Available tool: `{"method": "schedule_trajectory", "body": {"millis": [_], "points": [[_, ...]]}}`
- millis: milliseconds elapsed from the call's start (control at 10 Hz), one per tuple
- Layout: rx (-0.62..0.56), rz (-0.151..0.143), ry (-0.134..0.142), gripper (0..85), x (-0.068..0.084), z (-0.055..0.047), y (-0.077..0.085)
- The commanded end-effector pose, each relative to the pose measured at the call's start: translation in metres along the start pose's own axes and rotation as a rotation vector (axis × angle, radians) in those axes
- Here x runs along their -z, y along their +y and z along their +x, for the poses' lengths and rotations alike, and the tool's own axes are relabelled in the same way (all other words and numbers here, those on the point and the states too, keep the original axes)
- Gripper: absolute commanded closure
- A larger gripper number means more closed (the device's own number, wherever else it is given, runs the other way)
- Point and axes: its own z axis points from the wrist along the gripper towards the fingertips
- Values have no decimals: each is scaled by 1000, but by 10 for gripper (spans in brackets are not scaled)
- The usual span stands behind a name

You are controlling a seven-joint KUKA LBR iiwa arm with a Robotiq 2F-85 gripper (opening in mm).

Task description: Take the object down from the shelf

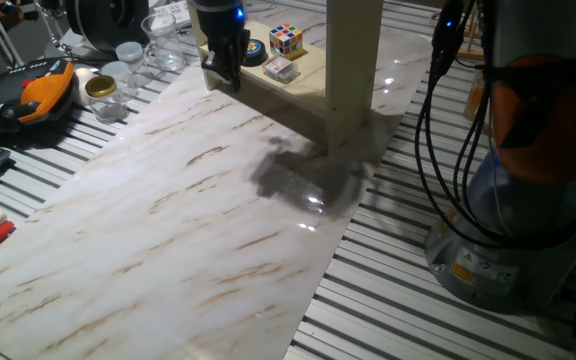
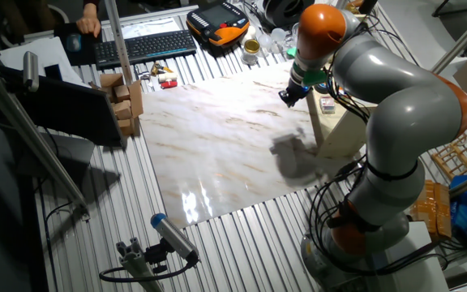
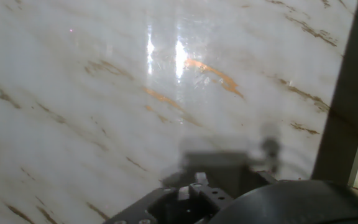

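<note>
The pale beige shelf (image 1: 353, 70) stands at the far side of the marble table, also seen as the shelf (image 2: 331, 130) under the arm. On its flat board sit a Rubik's cube (image 1: 286, 38), a small pink-and-white box (image 1: 281, 68) and a black disc (image 1: 255, 47). My gripper (image 1: 223, 82) hangs just in front of the board's left end, fingers pointing down and nearly closed, with nothing seen between them. The other fixed view shows the gripper (image 2: 286, 97) left of the shelf. In the hand view I see only marble, my gripper at the bottom and the shelf's dark upright at the right.
The marble table (image 1: 168, 230) stretches toward me. Past its far left edge lie an orange-black tool (image 1: 43, 85), a jar (image 1: 98, 88) and glass cups (image 1: 158, 40). Cardboard boxes (image 2: 124, 101) and a keyboard (image 2: 144, 47) sit beyond. Cables (image 1: 433, 150) hang at the right.
</note>
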Motion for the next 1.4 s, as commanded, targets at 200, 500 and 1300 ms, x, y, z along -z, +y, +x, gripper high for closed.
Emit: {"method": "schedule_trajectory", "body": {"millis": [200, 500, 1300], "points": [[-53, 7, 2, 850, -5, 6, -19], [-100, -3, 12, 850, -4, 11, -50], [-156, 30, 16, 850, 9, 6, -106]]}}
